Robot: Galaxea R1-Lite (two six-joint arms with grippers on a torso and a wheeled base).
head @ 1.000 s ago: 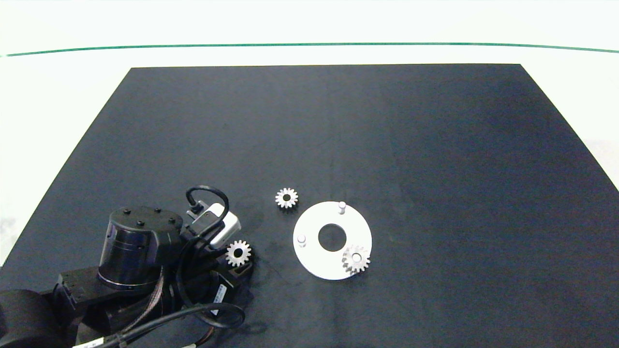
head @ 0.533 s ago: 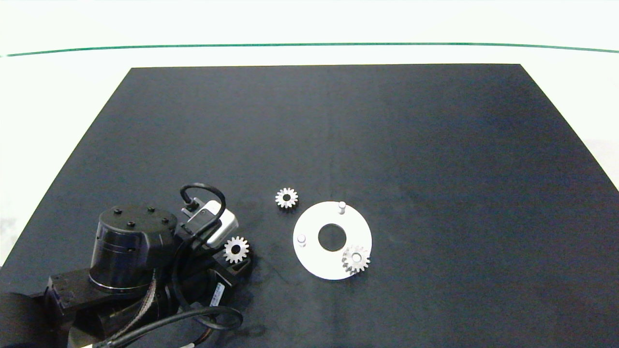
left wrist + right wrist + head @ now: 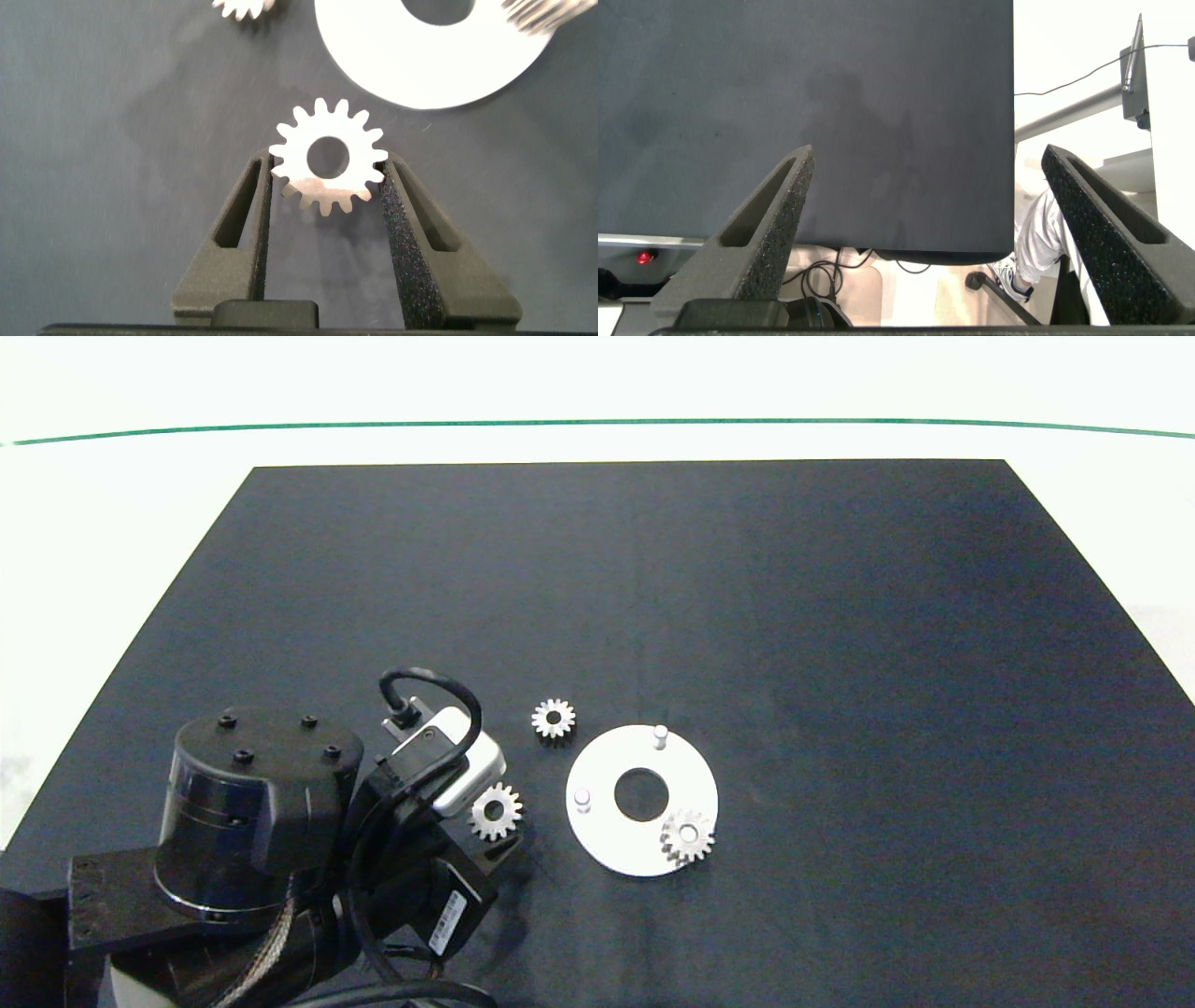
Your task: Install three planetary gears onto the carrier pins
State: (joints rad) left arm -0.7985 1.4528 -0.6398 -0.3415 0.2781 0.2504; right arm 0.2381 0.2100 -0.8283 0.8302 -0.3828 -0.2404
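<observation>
My left gripper (image 3: 495,821) (image 3: 327,182) is shut on a small silvery planetary gear (image 3: 495,810) (image 3: 328,156), held flat above the dark mat just left of the white carrier disc (image 3: 611,840) (image 3: 374,56). A second gear (image 3: 688,836) sits on the disc's near-right pin. Two carrier pins stand bare: one at the far side (image 3: 660,735), one at the left (image 3: 583,798). A third gear (image 3: 553,719) (image 3: 245,7) lies flat on the mat beyond the disc's left edge. My right gripper (image 3: 924,187) is open off the mat's edge, out of the head view.
The dark mat (image 3: 840,616) covers most of the white table (image 3: 112,523). The left arm's bulky wrist and cables (image 3: 261,821) fill the near-left corner. In the right wrist view, cables and a person's leg (image 3: 1036,233) show below the table edge.
The left gripper has carried its gear to the right, closer to the disc's left edge. The disc and the other two gears have not moved.
</observation>
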